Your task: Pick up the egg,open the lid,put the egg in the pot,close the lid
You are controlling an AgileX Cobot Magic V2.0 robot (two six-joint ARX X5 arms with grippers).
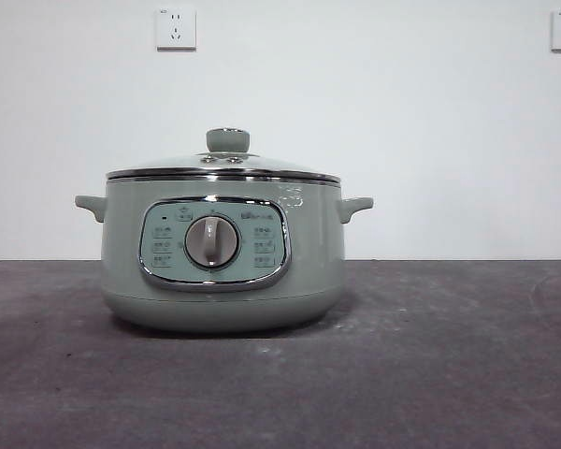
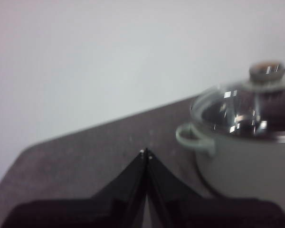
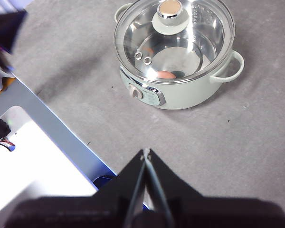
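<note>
The pale green pot (image 1: 222, 257) stands on the dark table with its glass lid (image 1: 226, 161) seated on the rim, knob (image 1: 227, 140) up. Through the glass in the right wrist view, the brown-orange egg (image 3: 166, 74) lies on the shiny floor inside the pot (image 3: 190, 92). My right gripper (image 3: 146, 152) hangs high over the table in front of the pot, jaws shut and empty. My left gripper (image 2: 146, 152) is off to one side of the pot (image 2: 247, 166), also shut on nothing, with the lid (image 2: 242, 111) showing beside it. Neither gripper shows in the front view.
A white and blue-edged frame (image 3: 52, 142) lies beside the table's edge in the right wrist view. Two wall sockets (image 1: 176, 28) sit on the white wall behind. Dark tabletop (image 1: 449, 374) spreads around the pot.
</note>
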